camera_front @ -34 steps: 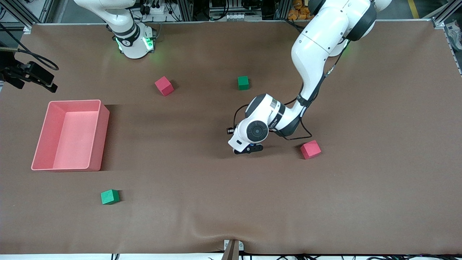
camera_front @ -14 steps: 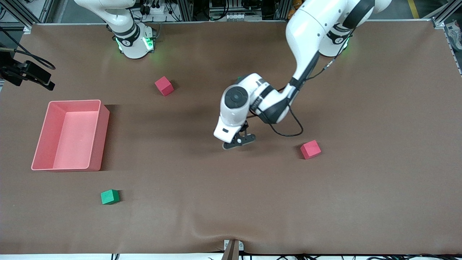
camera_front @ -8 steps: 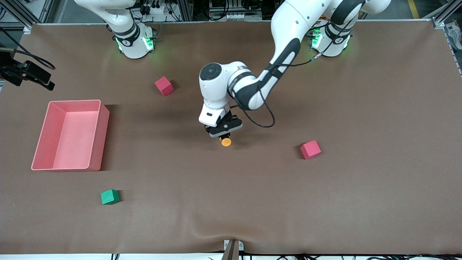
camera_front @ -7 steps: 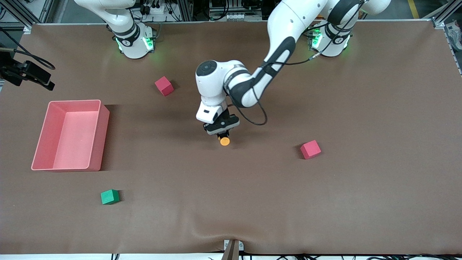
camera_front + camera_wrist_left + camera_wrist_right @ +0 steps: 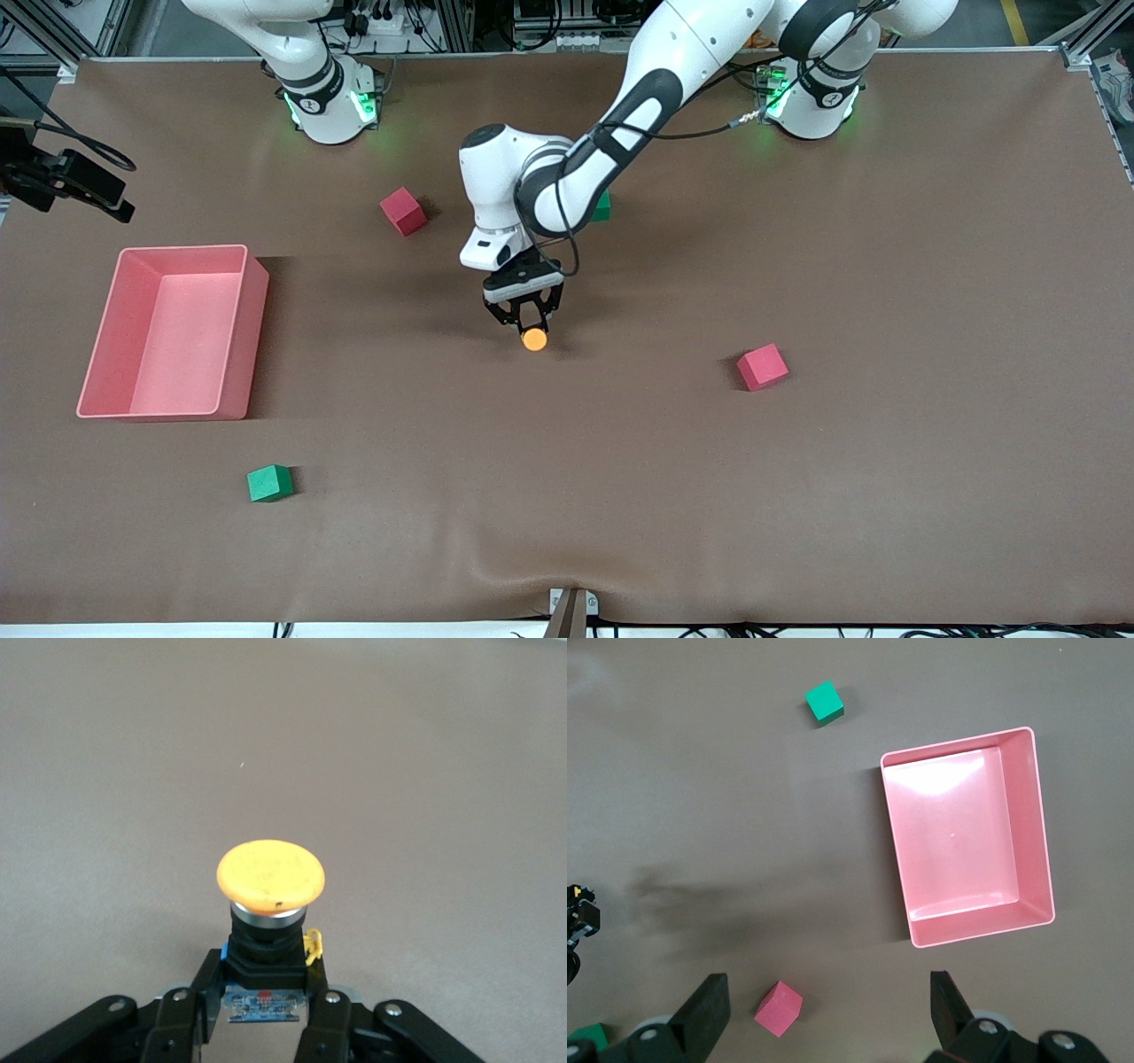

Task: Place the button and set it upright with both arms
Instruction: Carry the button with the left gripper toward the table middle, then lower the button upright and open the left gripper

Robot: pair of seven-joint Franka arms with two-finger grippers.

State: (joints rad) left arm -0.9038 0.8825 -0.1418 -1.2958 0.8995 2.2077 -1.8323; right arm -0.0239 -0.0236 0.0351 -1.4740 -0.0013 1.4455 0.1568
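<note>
**A:** While your left gripper [image 5: 529, 324] is clamped on the black body of the button [image 5: 533, 339], orange cap pointing outward, over the middle of the table [image 5: 886, 487], what do you watch?

**B:** Keep your wrist rotation slow so the body doesn't slip, I'd say. Your right gripper [image 5: 824, 1014] waits spread wide and empty, high above the pink bin [image 5: 1036, 850].

**A:** Then bring it in low and square.
</note>
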